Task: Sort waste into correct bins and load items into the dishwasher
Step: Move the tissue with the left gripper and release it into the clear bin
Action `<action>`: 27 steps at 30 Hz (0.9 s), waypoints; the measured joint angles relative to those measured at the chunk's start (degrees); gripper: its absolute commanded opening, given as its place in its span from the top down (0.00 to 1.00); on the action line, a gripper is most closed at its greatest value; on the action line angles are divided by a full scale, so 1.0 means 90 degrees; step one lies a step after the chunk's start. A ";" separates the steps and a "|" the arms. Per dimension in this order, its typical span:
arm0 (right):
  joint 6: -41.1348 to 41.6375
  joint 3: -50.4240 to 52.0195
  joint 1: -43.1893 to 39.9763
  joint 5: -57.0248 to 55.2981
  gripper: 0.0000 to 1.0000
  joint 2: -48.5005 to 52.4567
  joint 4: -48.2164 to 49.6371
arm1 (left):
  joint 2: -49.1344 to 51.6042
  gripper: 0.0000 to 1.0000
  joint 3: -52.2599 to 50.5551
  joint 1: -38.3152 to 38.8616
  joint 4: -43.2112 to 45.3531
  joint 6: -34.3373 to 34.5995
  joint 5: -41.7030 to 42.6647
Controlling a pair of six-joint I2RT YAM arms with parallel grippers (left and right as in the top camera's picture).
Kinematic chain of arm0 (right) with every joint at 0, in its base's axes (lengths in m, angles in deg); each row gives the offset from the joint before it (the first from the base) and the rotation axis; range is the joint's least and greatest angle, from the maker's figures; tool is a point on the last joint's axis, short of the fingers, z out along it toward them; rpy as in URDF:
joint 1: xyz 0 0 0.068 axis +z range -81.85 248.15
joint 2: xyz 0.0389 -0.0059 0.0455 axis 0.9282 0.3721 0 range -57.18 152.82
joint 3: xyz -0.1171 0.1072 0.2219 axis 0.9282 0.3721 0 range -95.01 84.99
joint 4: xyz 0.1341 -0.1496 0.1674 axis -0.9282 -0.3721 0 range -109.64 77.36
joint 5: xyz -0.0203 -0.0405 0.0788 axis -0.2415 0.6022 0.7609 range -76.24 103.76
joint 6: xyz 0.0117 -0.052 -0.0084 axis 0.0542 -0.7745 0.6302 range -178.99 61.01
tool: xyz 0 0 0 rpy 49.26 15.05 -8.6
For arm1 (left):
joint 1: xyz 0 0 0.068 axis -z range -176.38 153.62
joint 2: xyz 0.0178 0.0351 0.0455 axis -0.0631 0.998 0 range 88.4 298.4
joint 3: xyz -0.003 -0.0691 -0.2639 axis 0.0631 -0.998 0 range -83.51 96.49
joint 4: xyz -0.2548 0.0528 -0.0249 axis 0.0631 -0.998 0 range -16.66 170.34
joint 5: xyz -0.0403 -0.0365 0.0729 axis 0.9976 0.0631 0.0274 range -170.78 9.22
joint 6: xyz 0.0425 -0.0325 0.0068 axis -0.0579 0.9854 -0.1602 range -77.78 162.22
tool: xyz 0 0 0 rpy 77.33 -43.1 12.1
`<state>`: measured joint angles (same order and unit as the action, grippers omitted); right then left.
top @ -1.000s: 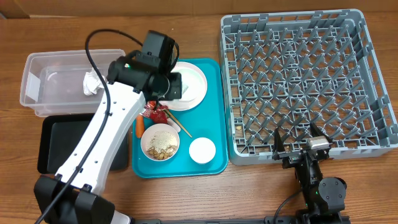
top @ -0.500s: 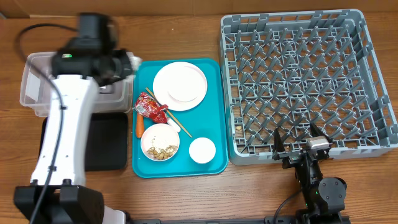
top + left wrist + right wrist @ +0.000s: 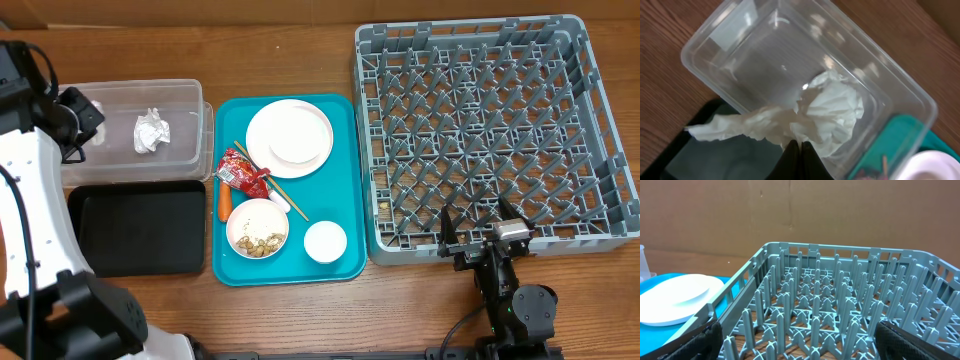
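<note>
**Paper wad pinched above the clear tub**

Your paper wad is white and deeply creased, with a twisted tail trailing left. The closed left tool grips it over the clear tub, upper left of the overhead frame. A second wad lies inside. Your right tool stands wide and empty, lower right, at the dish rack.

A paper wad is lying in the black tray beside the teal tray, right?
Not quite: the paper wad lies in the clear tub, not the black tray. The tub does sit beside the teal tray. The overhead view shows it.
</note>
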<state>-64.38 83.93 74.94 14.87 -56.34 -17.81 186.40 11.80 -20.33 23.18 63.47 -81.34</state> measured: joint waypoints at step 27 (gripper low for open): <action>-0.0002 0.0000 0.0000 0.0000 0.00 0.0000 -0.0002 | 0.1358 0.45 0.0379 -0.0066 -0.0163 -0.0449 0.0840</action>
<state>-64.40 83.93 74.94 14.87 -56.34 -17.84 198.62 15.21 -20.92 21.71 59.43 -73.77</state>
